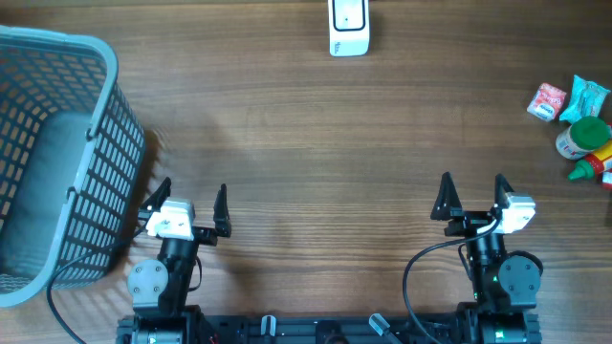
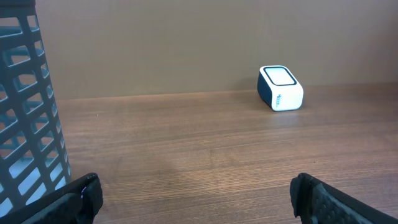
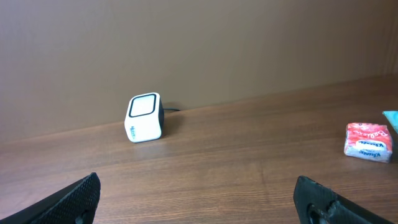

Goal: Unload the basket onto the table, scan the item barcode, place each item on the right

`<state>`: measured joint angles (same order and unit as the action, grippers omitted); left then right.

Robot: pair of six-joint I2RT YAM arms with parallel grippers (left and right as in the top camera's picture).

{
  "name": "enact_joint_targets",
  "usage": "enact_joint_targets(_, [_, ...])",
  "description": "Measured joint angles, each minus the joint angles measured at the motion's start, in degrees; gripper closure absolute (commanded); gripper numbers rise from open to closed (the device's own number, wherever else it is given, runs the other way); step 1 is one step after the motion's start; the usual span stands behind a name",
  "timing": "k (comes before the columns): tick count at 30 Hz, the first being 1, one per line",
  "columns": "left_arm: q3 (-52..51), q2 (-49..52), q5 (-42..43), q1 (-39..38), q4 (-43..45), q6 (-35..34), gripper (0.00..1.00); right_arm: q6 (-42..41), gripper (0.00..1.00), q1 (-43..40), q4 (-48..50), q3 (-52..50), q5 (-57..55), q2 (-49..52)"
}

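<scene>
Left tool (image 1: 192,186) at lower left and right tool (image 1: 472,180) at lower right are seen spread wide, nothing held; boxy white scanner (image 1: 349,27) is set at top-centre edge; crinkly red packet (image 1: 548,100) is clustered with other small items at right edge; grey lattice plastic basket (image 1: 115,162) sits at left edge; smooth wood-grain bench (image 1: 316,143) is left open mid-frame.

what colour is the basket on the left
Light blue-grey basket, clearest in the overhead view.
</scene>
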<state>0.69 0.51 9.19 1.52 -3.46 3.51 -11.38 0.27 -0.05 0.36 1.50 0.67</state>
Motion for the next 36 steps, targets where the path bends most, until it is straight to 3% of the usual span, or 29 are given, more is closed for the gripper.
enact_joint_targets(20, [0.0, 0.0, 0.0, 0.0, 0.0, 0.0, 0.0, 0.2, 0.0, 0.0, 0.0, 0.0, 0.0, 0.0])
enact_joint_targets(27, [0.0, 0.0, 0.0, 0.0, 0.0, 0.0, 0.0, 8.3, 0.0, 0.0, 0.0, 0.0, 1.9, 0.3])
enact_joint_targets(36, [0.0, 0.0, 0.0, 0.0, 0.0, 0.0, 0.0, 9.8, 0.0, 0.0, 0.0, 0.0, 2.1, 0.3])
